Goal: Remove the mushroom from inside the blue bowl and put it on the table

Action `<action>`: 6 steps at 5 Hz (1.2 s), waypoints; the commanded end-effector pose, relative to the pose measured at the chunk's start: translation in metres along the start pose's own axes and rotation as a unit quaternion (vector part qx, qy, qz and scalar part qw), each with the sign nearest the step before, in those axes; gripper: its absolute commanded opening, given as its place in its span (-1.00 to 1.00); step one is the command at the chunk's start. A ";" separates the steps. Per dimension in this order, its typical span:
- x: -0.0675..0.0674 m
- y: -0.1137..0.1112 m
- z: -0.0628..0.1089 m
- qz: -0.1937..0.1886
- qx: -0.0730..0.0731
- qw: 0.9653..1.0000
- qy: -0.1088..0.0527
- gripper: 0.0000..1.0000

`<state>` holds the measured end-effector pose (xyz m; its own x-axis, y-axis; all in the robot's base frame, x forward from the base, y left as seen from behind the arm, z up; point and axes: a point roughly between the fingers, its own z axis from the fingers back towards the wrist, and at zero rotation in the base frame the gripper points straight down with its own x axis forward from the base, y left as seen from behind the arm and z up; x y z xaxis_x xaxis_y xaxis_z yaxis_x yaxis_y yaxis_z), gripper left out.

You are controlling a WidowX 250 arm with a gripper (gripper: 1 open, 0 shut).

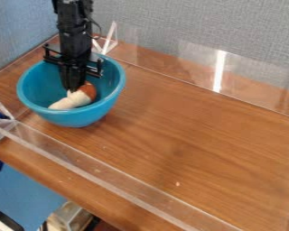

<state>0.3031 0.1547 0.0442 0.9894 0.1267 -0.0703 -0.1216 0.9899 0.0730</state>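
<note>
The turquoise blue bowl (44, 106) sits at the far left of the wooden table (195, 126). The mushroom (75, 97) lies on its side inside the bowl, cream stem toward the left and reddish-brown cap toward the right. My black gripper (75, 83) reaches straight down into the bowl and its fingertips are shut on the mushroom's upper side, near the cap. The arm rises from it to the top of the frame.
Low clear acrylic walls (219, 68) edge the tabletop on all sides. A white clip-like piece (105, 41) sits behind the bowl by the back wall. Bare wood stretches from the bowl to the right and toward the front.
</note>
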 end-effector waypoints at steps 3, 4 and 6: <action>-0.002 -0.002 -0.006 0.002 0.002 1.000 0.014 -1.00; -0.002 -0.002 -0.004 0.003 0.003 1.000 0.015 -1.00; -0.001 -0.002 -0.001 0.004 0.006 1.000 0.015 -1.00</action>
<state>0.3008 0.1534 0.0442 0.9866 0.1296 -0.0996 -0.1218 0.9893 0.0803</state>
